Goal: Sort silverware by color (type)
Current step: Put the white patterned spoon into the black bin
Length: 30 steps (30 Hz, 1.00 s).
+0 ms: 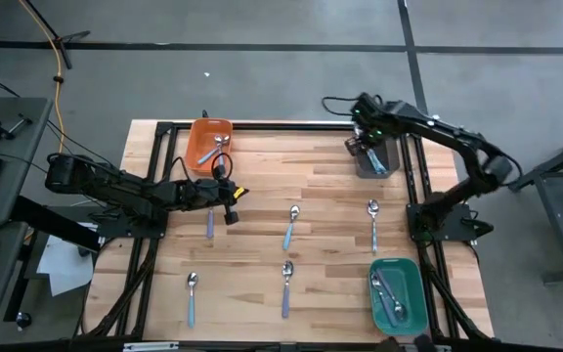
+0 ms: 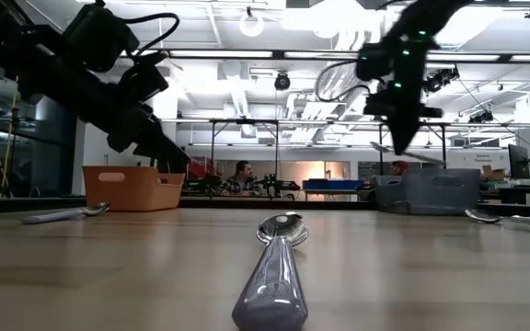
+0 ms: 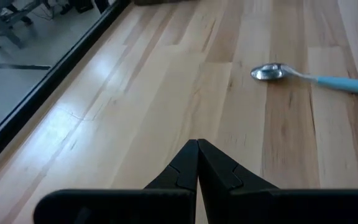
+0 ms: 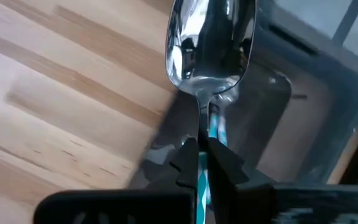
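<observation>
Five spoons lie loose on your worktop (image 1: pixel 330 186), all with their long axes running front to back, bowls toward the far edge: a purple-handled spoon (image 1: pixel 210 223), a blue-handled spoon (image 1: pixel 291 227), a pale-handled spoon (image 1: pixel 373 223), and a front pair (image 1: pixel 192 297) and (image 1: pixel 286 287). Your right end effector (image 4: pixel 197 152) hangs above the grey bin (image 1: pixel 375 156), clamped on a teal-handled spoon (image 4: pixel 209 59), its handle pinched between the fingers and its bowl pointing straight out ahead. Your left end effector (image 3: pixel 197 149) sits closed and empty, just beside the orange bin (image 1: pixel 209 143). More spoons rest in the orange bin and in the green bin (image 1: pixel 399 293).
</observation>
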Each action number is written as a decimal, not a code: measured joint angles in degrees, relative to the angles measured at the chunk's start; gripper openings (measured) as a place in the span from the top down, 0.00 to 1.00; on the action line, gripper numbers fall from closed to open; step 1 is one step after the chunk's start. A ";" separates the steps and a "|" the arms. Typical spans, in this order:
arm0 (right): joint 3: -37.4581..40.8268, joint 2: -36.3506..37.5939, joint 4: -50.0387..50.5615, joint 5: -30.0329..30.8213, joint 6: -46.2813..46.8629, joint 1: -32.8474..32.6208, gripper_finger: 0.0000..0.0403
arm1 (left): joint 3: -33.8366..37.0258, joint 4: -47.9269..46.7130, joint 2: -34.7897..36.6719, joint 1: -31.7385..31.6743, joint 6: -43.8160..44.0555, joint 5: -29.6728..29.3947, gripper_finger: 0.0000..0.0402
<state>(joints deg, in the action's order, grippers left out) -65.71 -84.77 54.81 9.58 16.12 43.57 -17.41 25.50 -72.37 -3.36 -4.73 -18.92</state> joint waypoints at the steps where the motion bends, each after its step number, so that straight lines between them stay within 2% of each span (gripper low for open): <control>1: 1.94 1.31 -0.95 -0.06 -0.20 0.72 1.00 | 0.00 0.35 -0.01 0.00 0.00 0.00 1.00; 7: 11.60 3.85 -8.51 -4.14 -3.46 4.72 1.00 | -0.02 1.42 0.01 0.00 0.00 0.00 1.00; 14: 17.76 3.76 -15.91 -4.15 -5.13 8.26 1.00 | -0.02 1.44 0.01 0.00 0.00 0.00 1.00; 24: 18.22 3.73 -22.76 -4.16 -7.46 10.58 1.00 | -0.02 1.42 0.01 0.00 0.00 0.02 1.00; 30: 16.01 4.24 -21.73 -3.17 -7.85 10.26 0.93 | -0.02 1.38 0.01 0.00 -0.08 0.02 1.00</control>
<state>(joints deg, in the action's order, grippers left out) -49.70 -80.53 33.08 6.42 8.27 53.83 -17.43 26.87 -72.36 -3.36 -4.81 -18.90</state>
